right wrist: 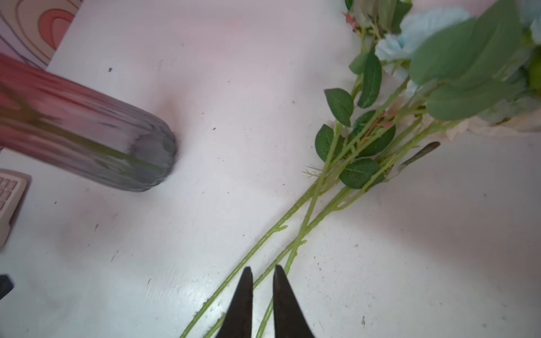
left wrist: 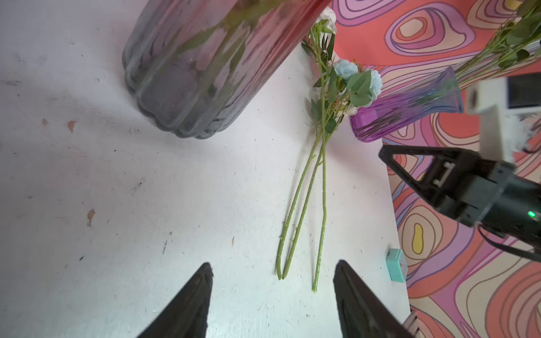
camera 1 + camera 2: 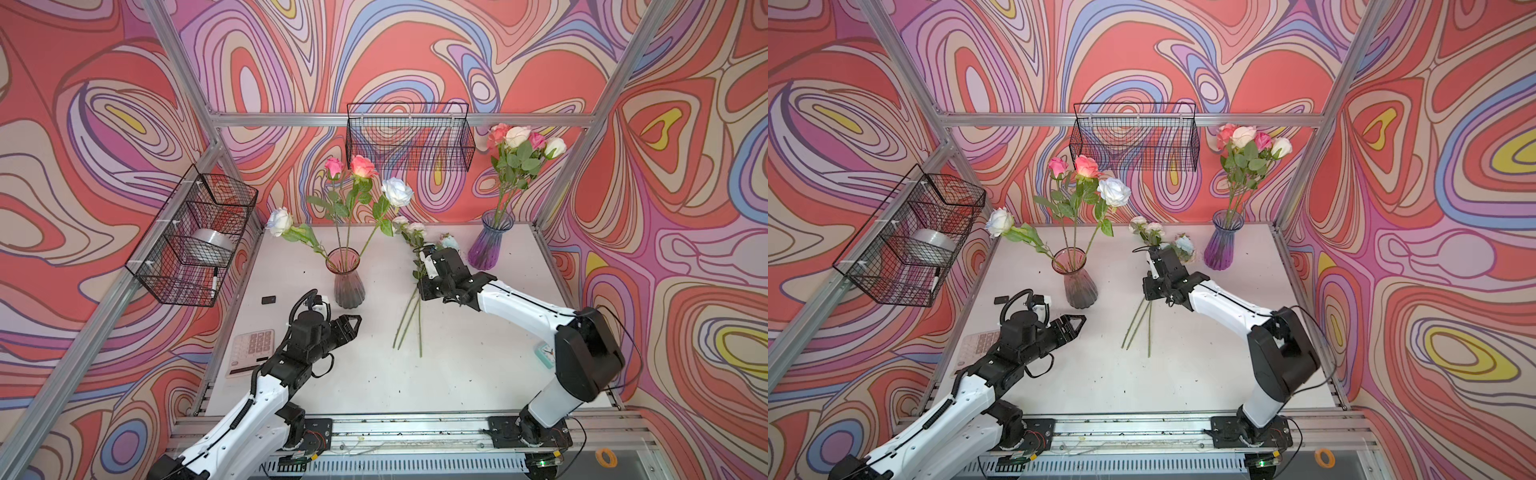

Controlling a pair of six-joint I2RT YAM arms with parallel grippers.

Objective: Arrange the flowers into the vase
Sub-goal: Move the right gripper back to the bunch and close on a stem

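Green-stemmed flowers (image 2: 324,187): three, lying flat on the white table (image 3: 457,374), just right of the pink-grey vase (image 3: 349,282) in both top views.
Long axis: front to back, with the stems crossing below the leaves. The pale blooms (image 2: 345,68) point past the vase to the back wall, and the cut ends point toward the arm bases.
Roses (image 3: 363,166): four stand fanned out in the vase.
Right gripper (image 1: 262,270): fingers drawn almost together over the stems right of the vase; no pinch can be made out.
Left gripper (image 2: 272,264): spread wide and empty, just in front of the vase's foot.
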